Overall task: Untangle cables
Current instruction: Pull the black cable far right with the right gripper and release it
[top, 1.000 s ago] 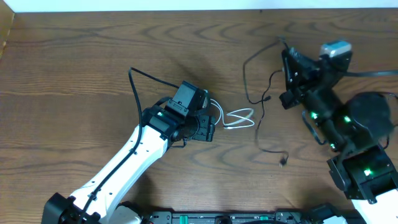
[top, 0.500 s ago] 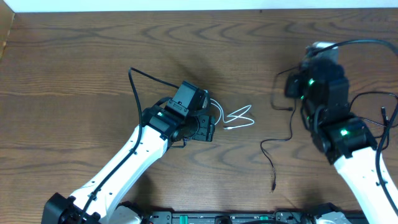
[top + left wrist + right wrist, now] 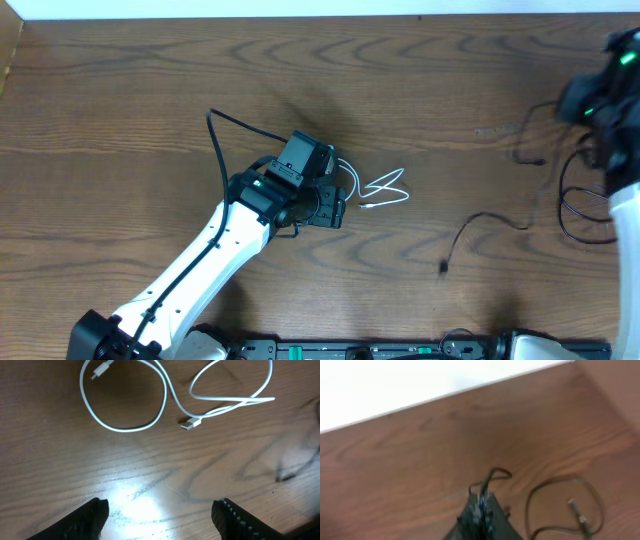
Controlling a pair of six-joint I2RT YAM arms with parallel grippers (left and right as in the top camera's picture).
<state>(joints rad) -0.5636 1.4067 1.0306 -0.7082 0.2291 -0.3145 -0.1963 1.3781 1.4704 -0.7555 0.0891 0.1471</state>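
The white cable [image 3: 388,199] lies in loose loops on the wood table, just right of my left gripper [image 3: 338,207]. In the left wrist view the white cable [image 3: 167,389] lies ahead of the left gripper [image 3: 160,515], which is open, empty and not touching it. The black cable [image 3: 470,222] trails apart from the white one, from a plug end at centre right to the right edge. My right gripper [image 3: 600,95] is at the far right. In its wrist view the right gripper [image 3: 482,502] is shut on the black cable [image 3: 560,485]; another black cable loops beside it.
The left arm's own thicker black wire [image 3: 215,135] arches over the table left of centre. A white wall strip [image 3: 420,385] borders the table's far edge. The table's right edge is close to the right arm.
The right arm has swung far right, dragging the black cable away from the white one. The white cable shifted slightly at first, then lay still. The left arm has not moved.
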